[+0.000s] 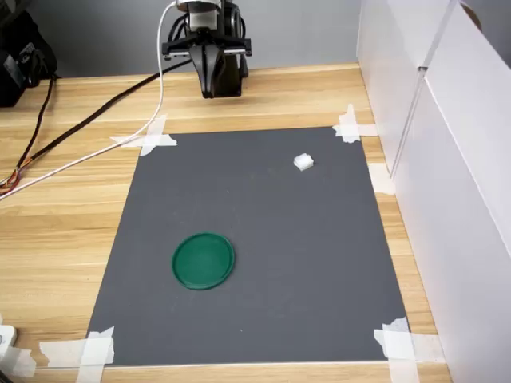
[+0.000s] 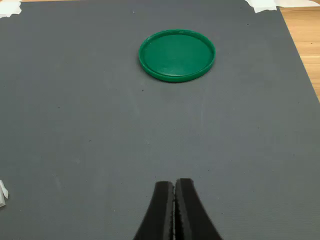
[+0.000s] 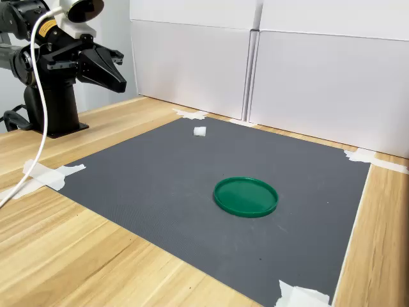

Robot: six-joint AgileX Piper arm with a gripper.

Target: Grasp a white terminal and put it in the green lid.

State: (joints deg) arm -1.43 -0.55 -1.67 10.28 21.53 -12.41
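Resting flat on the dark grey mat, the white terminal is a small, roughly cubic plastic block; its long axis and facing cannot be determined. It lies well apart from the green lid, a round, smooth disc with a raised rim, also on the mat. No legible writing appears. The gripper hangs above the wooden surface beyond the mat's edge, its black fingers pressed together, holding nothing.
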